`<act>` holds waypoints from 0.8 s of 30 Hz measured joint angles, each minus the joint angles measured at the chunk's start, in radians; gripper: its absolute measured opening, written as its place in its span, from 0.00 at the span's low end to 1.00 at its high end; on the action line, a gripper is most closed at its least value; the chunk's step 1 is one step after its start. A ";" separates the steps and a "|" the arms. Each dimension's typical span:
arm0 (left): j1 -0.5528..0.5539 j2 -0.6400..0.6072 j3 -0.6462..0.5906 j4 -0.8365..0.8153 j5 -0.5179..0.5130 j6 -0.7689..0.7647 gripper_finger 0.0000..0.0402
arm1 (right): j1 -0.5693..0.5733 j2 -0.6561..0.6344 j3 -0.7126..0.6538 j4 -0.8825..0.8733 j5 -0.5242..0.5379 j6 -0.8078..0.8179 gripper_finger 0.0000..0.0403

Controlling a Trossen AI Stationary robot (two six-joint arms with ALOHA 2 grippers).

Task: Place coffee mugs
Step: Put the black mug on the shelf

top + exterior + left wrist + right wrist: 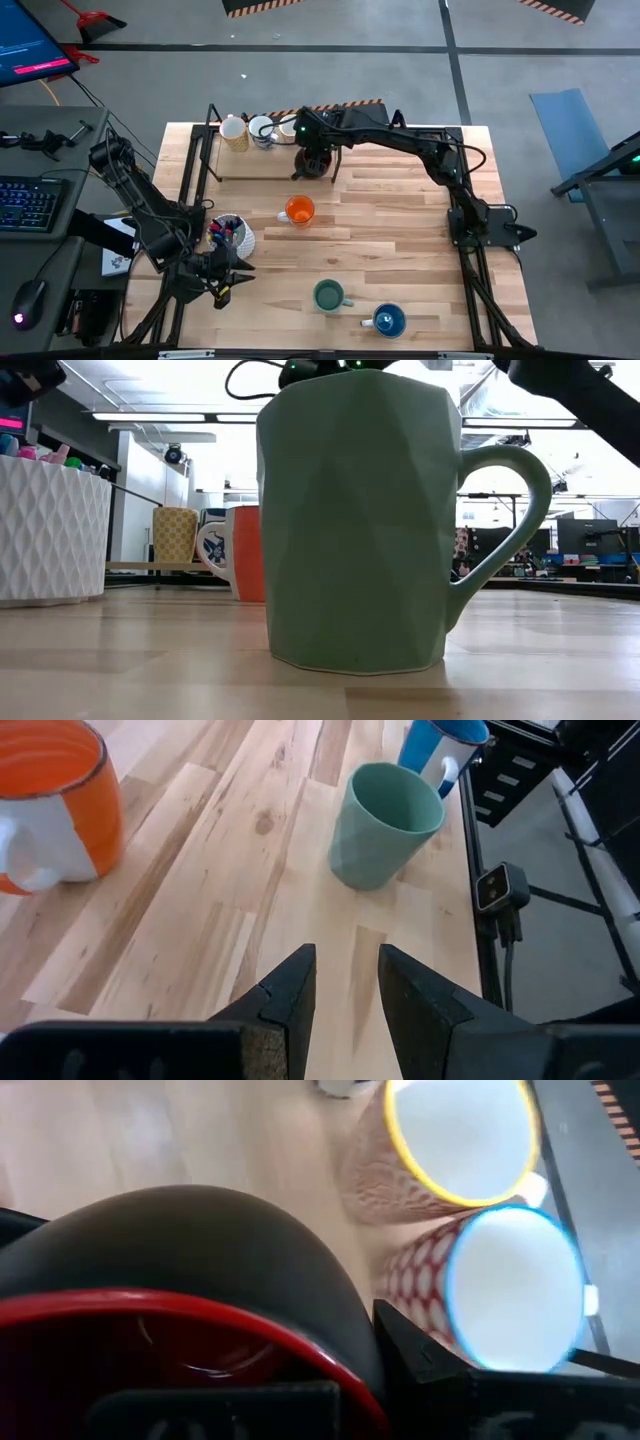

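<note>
Clamping a dark red mug [180, 1280] by its rim, the right gripper [312, 160] carries rigid, glossy, breakable ceramic beside two white mugs [470, 1200]; the left gripper [345, 985] waits released.

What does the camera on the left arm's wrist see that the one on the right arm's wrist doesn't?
Only the left wrist view shows the orange mug, the green mug and the blue mug, standing apart on the table, with the left gripper open and empty above the wood.

Only the right wrist view shows the dark red mug, held in the right gripper, and beside it a yellow-rimmed mug and a blue-rimmed mug.

Both show the light wooden table.
</note>
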 joint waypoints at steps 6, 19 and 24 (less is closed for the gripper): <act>0.000 0.000 0.000 0.001 -0.021 0.009 0.25 | -0.019 0.000 0.000 0.024 -0.008 -0.005 0.00; 0.000 0.000 0.000 0.012 -0.029 0.000 0.25 | -0.025 0.051 -0.005 0.063 0.006 -0.018 0.00; 0.000 0.000 0.000 0.024 -0.038 0.000 0.25 | -0.027 0.081 -0.006 0.051 0.038 -0.031 0.00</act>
